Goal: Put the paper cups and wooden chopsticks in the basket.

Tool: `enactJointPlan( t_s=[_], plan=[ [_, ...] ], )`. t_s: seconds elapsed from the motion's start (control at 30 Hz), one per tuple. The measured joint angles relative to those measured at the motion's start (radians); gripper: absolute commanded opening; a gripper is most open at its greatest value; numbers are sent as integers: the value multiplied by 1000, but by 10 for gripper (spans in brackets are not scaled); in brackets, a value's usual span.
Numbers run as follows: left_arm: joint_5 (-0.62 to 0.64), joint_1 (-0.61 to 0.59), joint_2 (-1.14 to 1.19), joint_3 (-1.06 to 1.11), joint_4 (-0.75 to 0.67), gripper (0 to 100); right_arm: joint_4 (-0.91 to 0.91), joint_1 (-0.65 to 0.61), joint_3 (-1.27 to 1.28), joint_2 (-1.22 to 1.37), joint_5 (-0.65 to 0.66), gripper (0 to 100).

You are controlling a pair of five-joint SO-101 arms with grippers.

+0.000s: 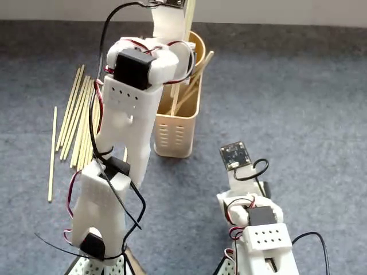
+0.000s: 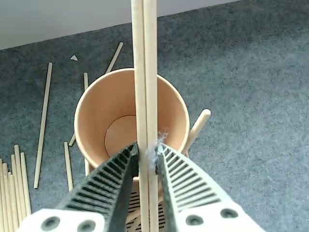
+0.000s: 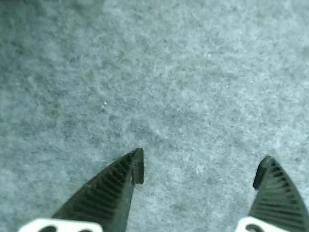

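My left gripper (image 2: 146, 154), clamped on two chopsticks (image 2: 145, 72) at frame centre, should lower them upright into the paper cup (image 2: 99, 113) (sitting in the basket (image 1: 175, 137)) before releasing.

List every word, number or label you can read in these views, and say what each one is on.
No text can be read.
The basket, the paper cup and the chopsticks in the left gripper carry no print.
The circuit board on the right arm has marks too small to read.
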Motion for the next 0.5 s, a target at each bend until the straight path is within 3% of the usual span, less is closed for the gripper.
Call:
enactJointPlan(
  t_s=[0.5],
  plan=[
    [-18, -2, 6, 0, 0, 87, 0, 0, 0, 0, 0, 358]
  ],
)
